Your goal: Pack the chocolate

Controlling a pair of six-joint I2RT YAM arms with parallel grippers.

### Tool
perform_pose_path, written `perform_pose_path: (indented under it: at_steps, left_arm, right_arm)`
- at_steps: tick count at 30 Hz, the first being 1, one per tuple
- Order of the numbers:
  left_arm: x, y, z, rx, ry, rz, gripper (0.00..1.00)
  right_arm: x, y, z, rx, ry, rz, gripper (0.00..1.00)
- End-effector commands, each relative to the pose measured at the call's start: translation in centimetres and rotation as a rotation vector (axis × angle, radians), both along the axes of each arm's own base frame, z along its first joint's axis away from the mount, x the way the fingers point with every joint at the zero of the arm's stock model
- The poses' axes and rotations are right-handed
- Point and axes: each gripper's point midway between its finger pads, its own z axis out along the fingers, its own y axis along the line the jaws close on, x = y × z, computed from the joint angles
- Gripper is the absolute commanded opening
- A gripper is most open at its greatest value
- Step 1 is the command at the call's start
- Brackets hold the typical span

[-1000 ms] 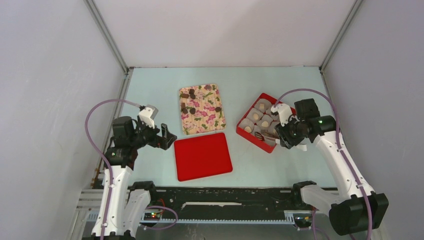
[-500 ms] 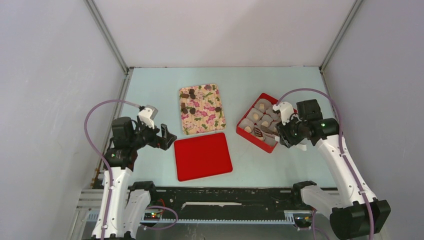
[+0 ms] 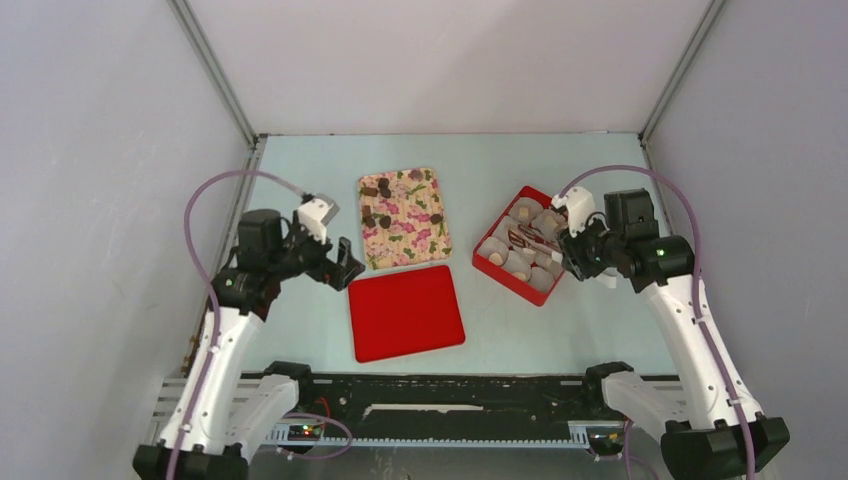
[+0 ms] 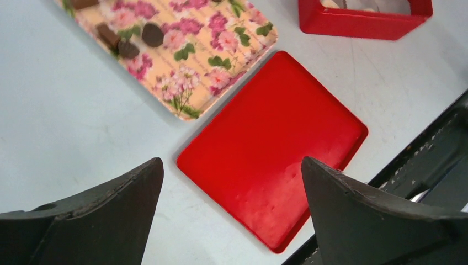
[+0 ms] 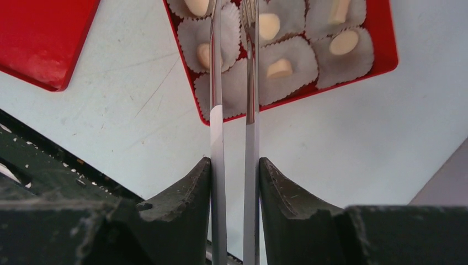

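Dark-brown chocolate point(image 3: 377, 187) lies on the floral tray point(image 3: 415, 240), upper centre. Pale pieces point(image 5: 269, 25) sit in paper cups point(image 5: 287, 77) inside the red box point(image 5: 386, 38), right of frame. Right gripper point(image 5: 234, 165) clamps metal tweezers point(image 5: 251, 127) over the box. Left gripper point(image 4: 232, 176) is spread wide beside the red lid point(image 4: 276, 143).

- My left claw point(image 3: 349, 268) hangs open beside the floral tray point(image 3: 410, 225), dark chocolate point(image 3: 378, 187) on it.
- My right claw point(image 3: 572, 248) holds tweezers point(image 3: 524, 238) over the red box point(image 3: 508, 280).
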Motion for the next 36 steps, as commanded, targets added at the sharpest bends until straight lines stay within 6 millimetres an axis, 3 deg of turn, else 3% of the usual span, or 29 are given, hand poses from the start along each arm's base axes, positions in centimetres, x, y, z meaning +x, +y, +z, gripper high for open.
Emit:
perform_pose_path:
  at_steps: [1, 5, 8, 11, 15, 20, 28, 36]
  left_arm:
    - [1.2, -0.8, 3.7, 0.217, -0.133, -0.163, 0.98]
    - [4.5, -0.9, 3.1, 0.264, -0.038, -0.166, 0.98]
    - [6.3, -2.1, 2.8, 0.186, 0.020, -0.137, 0.98]
    - [8.0, -3.2, 2.7, 0.107, 0.021, -0.102, 0.98]
    - [10.4, -3.0, 3.9, 0.089, -0.036, -0.001, 0.98]
    - [11.1, -1.9, 3.7, 0.201, -0.105, 0.043, 0.98]
    - [10.3, -0.2, 1.4, 0.521, -0.221, -0.153, 0.98]
    - [11.7, -0.9, 1.7, 0.463, -0.126, -0.105, 0.98]
  right_arm:
    - [3.6, 1.2, 3.7, 0.008, -0.162, 0.083, 0.36]
    - [6.3, 2.5, 5.5, -0.023, -0.254, 0.209, 0.36]
    - [8.4, 3.5, 5.8, 0.012, -0.189, 0.206, 0.34]
    - [9.4, 5.5, 5.8, 0.091, -0.155, 0.255, 0.34]
    - [10.3, 7.9, 6.5, 0.134, -0.130, 0.281, 0.35]
    - [10.2, 9.7, 4.9, 0.148, -0.064, 0.289, 0.34]
    - [12.7, 12.5, 4.8, 0.210, -0.085, 0.280, 0.35]
    - [15.6, 15.3, 5.0, 0.194, -0.130, 0.360, 0.36]
